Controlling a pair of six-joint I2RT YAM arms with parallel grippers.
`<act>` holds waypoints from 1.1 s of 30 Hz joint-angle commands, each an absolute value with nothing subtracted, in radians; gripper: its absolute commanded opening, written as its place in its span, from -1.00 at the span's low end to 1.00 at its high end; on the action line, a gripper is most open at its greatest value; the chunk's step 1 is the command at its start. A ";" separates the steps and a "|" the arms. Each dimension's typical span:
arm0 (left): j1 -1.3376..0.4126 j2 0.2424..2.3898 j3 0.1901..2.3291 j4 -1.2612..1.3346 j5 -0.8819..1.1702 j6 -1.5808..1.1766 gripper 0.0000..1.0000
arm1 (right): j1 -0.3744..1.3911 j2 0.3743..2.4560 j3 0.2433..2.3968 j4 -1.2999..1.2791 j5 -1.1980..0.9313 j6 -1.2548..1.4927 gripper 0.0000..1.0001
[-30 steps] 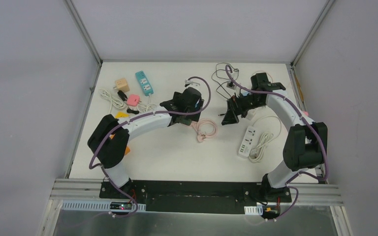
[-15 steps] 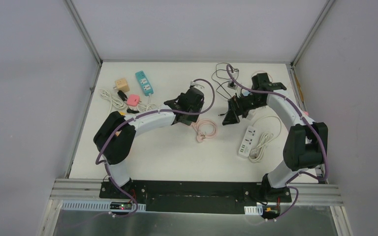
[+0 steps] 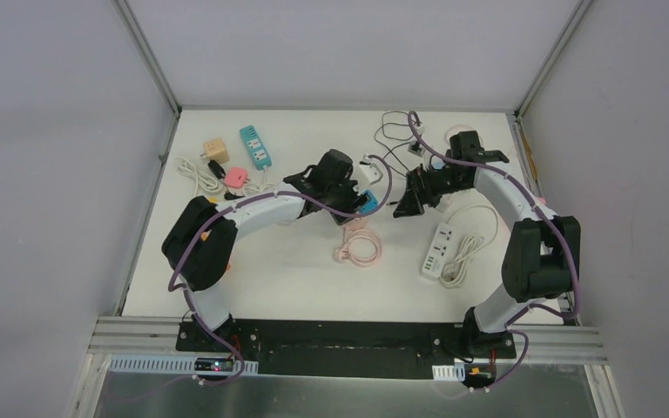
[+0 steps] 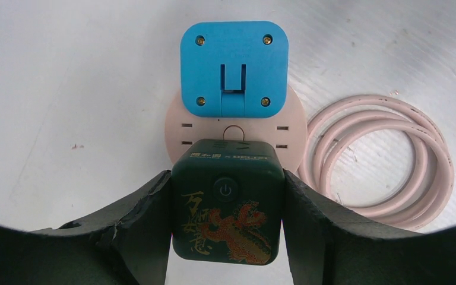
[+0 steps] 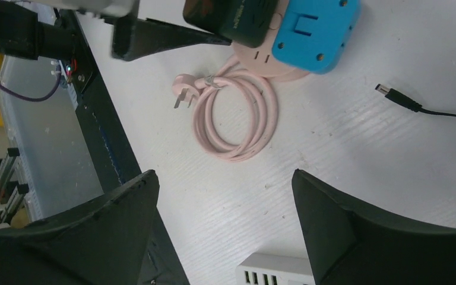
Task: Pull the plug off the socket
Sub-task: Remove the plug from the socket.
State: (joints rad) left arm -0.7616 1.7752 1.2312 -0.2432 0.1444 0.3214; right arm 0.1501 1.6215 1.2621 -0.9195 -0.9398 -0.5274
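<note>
A round pink socket (image 4: 294, 127) lies on the white table with two plugs in it: a dark cube plug with a gold dragon (image 4: 227, 228) and a blue square plug (image 4: 234, 68). My left gripper (image 4: 227, 184) is shut on the dark cube plug, one finger on each side. In the top view my left gripper (image 3: 353, 198) sits beside the blue plug (image 3: 371, 202). My right gripper (image 3: 405, 202) is open and empty, just right of the socket and above the table. The right wrist view shows the socket (image 5: 267, 62), both plugs and the open right gripper (image 5: 224, 178).
The socket's pink cable (image 3: 357, 251) lies coiled in front of it. A white power strip (image 3: 438, 250) lies at the right. Black cables (image 3: 392, 139) and a barrel plug (image 5: 398, 98) lie at the back. A teal strip (image 3: 255, 146), a beige cube (image 3: 216, 150) and a pink adapter (image 3: 236, 178) lie at the back left.
My left gripper has moved right and turned, bringing the socket with it; the blue plug now shows. The pink cable coil has shifted toward the front. The right arm has hardly moved.
</note>
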 commanded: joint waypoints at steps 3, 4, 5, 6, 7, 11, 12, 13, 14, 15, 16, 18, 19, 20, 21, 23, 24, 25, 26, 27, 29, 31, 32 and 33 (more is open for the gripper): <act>-0.715 1.766 1.182 -0.290 0.472 0.536 -0.91 | 0.137 1.610 1.113 -0.495 -0.909 -0.175 0.71; -0.711 1.775 1.182 -0.286 0.502 0.542 -0.93 | 0.136 1.612 1.091 -0.436 -0.898 -0.114 0.71; -0.709 1.779 1.181 -0.280 0.528 0.548 -0.94 | 0.135 1.617 1.073 -0.382 -0.893 -0.067 0.70; -0.707 1.784 1.174 -0.267 0.550 0.549 -0.95 | 0.134 1.624 1.060 -0.340 -0.885 -0.014 0.68; -0.707 1.787 1.168 -0.254 0.567 0.548 -0.96 | 0.133 1.633 1.049 -0.301 -0.881 0.023 0.68; -0.707 1.783 1.109 -0.157 0.581 0.525 -0.99 | 0.136 1.700 1.028 -0.163 -0.885 0.201 0.64; -0.707 1.779 1.094 -0.126 0.579 0.521 -0.99 | 0.138 1.722 1.031 -0.142 -0.886 0.226 0.63; -0.707 1.772 1.082 -0.108 0.575 0.517 -0.99 | 0.141 1.747 1.037 -0.129 -0.886 0.226 0.63; -0.707 1.765 1.069 -0.089 0.572 0.512 -0.99 | 0.144 1.770 1.045 -0.125 -0.889 0.287 0.61; -0.707 1.757 1.059 -0.071 0.569 0.508 -0.99 | 0.148 1.795 1.051 -0.124 -0.889 0.287 0.61; -0.707 1.752 1.048 -0.055 0.570 0.504 -0.99 | 0.150 1.809 1.054 -0.125 -0.889 0.287 0.61; -0.707 1.754 1.042 -0.050 0.577 0.506 -0.99 | 0.157 1.819 1.054 -0.135 -0.889 0.287 0.61; -0.707 1.757 1.043 -0.052 0.581 0.507 -1.00 | 0.158 1.820 1.052 -0.144 -0.889 0.287 0.61; -0.707 1.757 1.046 -0.057 0.583 0.509 -1.00 | 0.162 1.822 1.052 -0.150 -0.889 0.287 0.61; -0.707 1.758 1.047 -0.059 0.588 0.511 -1.00 | 0.164 1.829 1.055 -0.152 -0.889 0.287 0.61; -0.707 1.759 1.049 -0.064 0.593 0.516 -1.00 | 0.175 1.848 1.068 -0.167 -0.889 0.287 0.61; -0.707 1.761 1.051 -0.068 0.595 0.518 -1.00 | 0.185 1.857 1.076 -0.175 -0.889 0.287 0.61; -0.707 1.762 1.052 -0.071 0.599 0.521 -1.00 | 0.195 1.864 1.081 -0.179 -0.889 0.287 0.61; -0.707 1.762 1.053 -0.073 0.601 0.523 -1.00 | 0.208 1.870 1.087 -0.186 -0.889 0.287 0.61; -0.707 1.763 1.054 -0.074 0.601 0.522 -1.00 | 0.218 1.872 1.091 -0.191 -0.889 0.287 0.61; -0.706 1.766 1.058 -0.077 0.603 0.523 -1.00 | 0.228 1.873 1.101 -0.201 -0.889 0.287 0.61; -0.707 1.770 1.063 -0.083 0.602 0.523 -1.00 | 0.229 1.867 1.106 -0.208 -0.889 0.287 0.61; -0.707 1.772 1.065 -0.086 0.602 0.522 -1.00 | 0.231 1.860 1.106 -0.209 -0.889 0.287 0.61; -0.707 1.773 1.066 -0.087 0.601 0.522 -1.00 | 0.230 1.853 1.106 -0.209 -0.917 0.272 0.38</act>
